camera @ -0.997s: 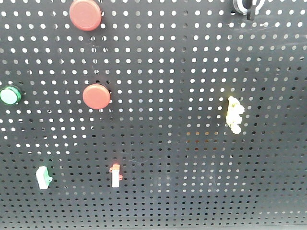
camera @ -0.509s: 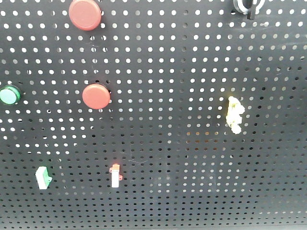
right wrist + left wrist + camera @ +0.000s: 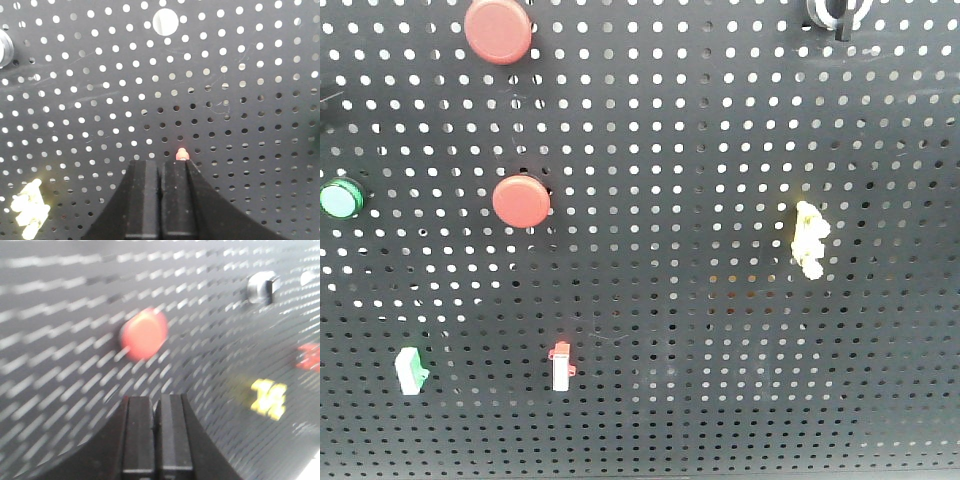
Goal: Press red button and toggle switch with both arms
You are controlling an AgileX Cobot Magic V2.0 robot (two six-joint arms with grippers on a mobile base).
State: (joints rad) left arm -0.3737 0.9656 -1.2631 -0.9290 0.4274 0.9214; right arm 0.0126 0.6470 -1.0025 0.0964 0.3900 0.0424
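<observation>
The black pegboard [image 3: 720, 130] carries 2 red round buttons, 1 green button [image 3: 340, 199], 1 toggle switch [image 3: 835, 12], 1 yellow clip [image 3: 809, 240] and 2 white rockers. In the front view the red button [image 3: 498, 30], the larger of the 2, sits at the upper left, near the top edge. The smaller red button [image 3: 521, 201] is below it and slightly to the right, level with the green button at the left edge. The toggle switch is at the top right, its silver ring cropped by the frame and its black lever pointing down. The green-tipped rocker [image 3: 410, 370] and the red-tipped rocker [image 3: 561, 366] sit low on the board, apart from each other.

The left pincer [image 3: 155, 400] is fully closed, fingers pressed together, holding nothing. Its view is badly blurred, and what is probably the red button lies ahead of the tips, apart from them. The right pincer [image 3: 160, 164] is likewise closed and empty, facing the board, with a small red tip [image 3: 182, 154] just past its fingers and the yellow clip at lower left
</observation>
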